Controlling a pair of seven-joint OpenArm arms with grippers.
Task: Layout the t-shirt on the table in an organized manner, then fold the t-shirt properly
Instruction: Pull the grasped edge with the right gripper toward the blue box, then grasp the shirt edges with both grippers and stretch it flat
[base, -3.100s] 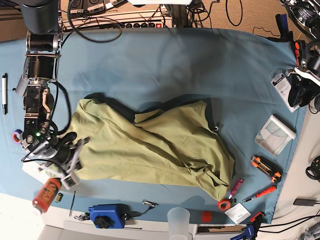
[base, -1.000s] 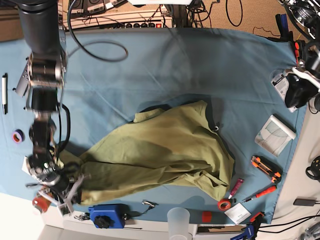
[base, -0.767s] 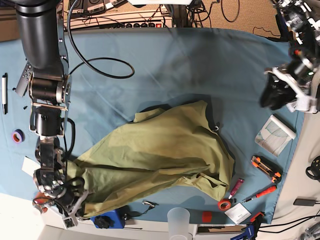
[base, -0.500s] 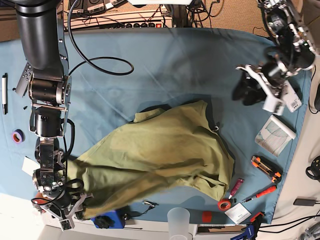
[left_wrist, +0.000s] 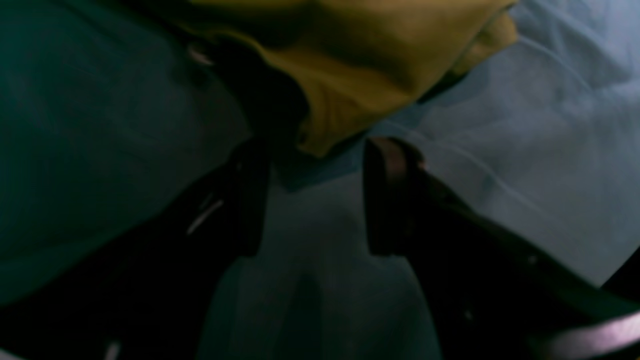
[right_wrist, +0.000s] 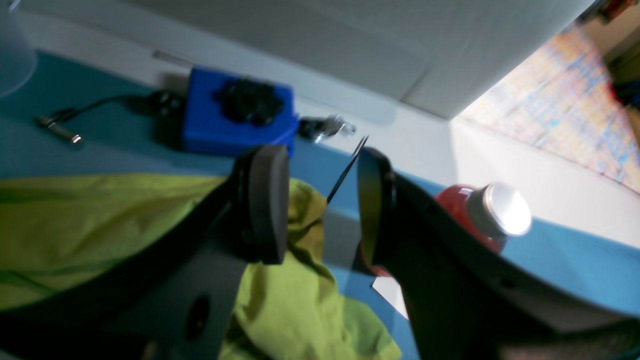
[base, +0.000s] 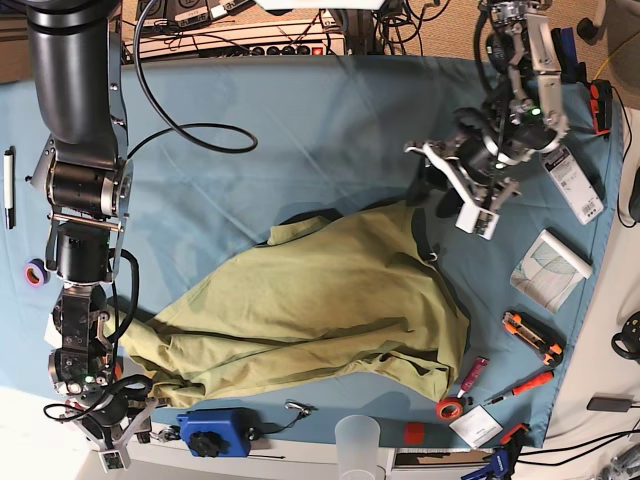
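Observation:
The olive-green t-shirt (base: 320, 300) lies crumpled across the middle of the blue-covered table (base: 300, 120), stretched toward the near left corner. My right gripper (base: 135, 412) hovers open at that corner. In the right wrist view the right gripper (right_wrist: 320, 200) has nothing between its fingers, and the t-shirt (right_wrist: 125, 225) bunches under the left finger. My left gripper (base: 425, 185) is open at the shirt's far right corner. Seen from the left wrist, the left gripper (left_wrist: 315, 195) has the t-shirt's edge (left_wrist: 350, 75) just past its fingertips.
A blue box (base: 212, 432), a clear cup (base: 358, 440) and a red bottle (right_wrist: 480, 220) sit along the near edge. An orange cutter (base: 532, 335), a screwdriver (base: 520, 387), a red tape roll (base: 449, 408) and a paper pad (base: 549, 268) crowd the right side.
My right gripper opened and let go of the shirt corner near the front left edge. My left arm swung in from the right edge to the shirt's far right corner, opening wider.

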